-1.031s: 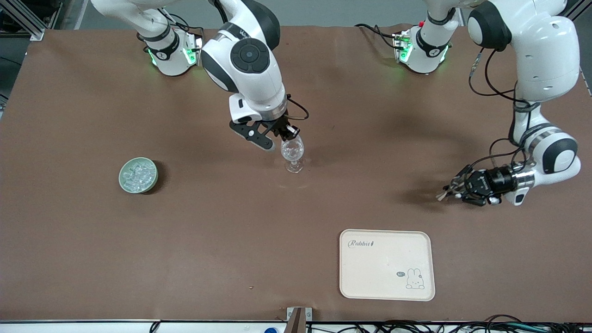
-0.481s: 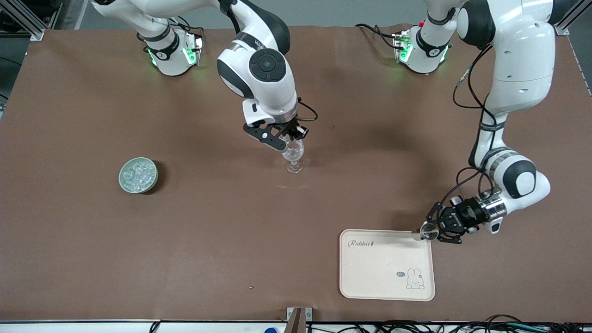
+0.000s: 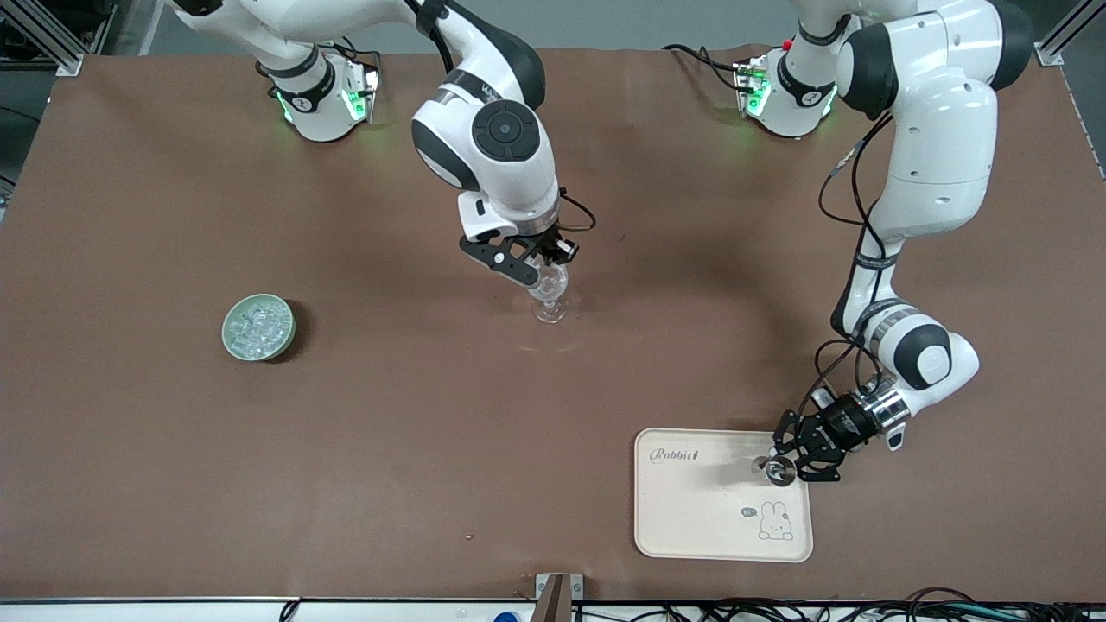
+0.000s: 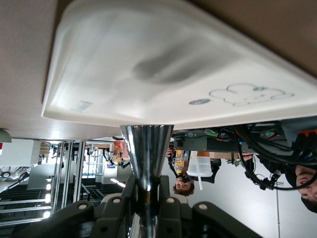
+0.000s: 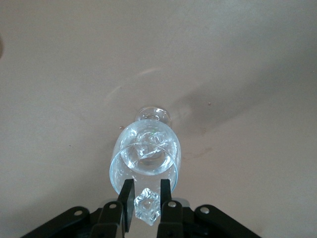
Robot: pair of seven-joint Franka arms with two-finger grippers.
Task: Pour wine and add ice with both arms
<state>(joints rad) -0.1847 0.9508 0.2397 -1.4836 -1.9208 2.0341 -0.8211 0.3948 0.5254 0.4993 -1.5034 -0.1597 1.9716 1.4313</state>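
Front view: the right gripper is held over the stemmed glass mid-tabletop; the left gripper, closed on a steel jigger, is held over the tray corner.

Left wrist view: the jigger is clamped between shut fingers.

Right wrist view: an ice cube is pinched at the glass's rim.

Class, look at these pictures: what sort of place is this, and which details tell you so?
Probably a robotics lab: two white robot arms bolted to a brown-covered table, cables along the table's edge, and aluminium framing at the corner.
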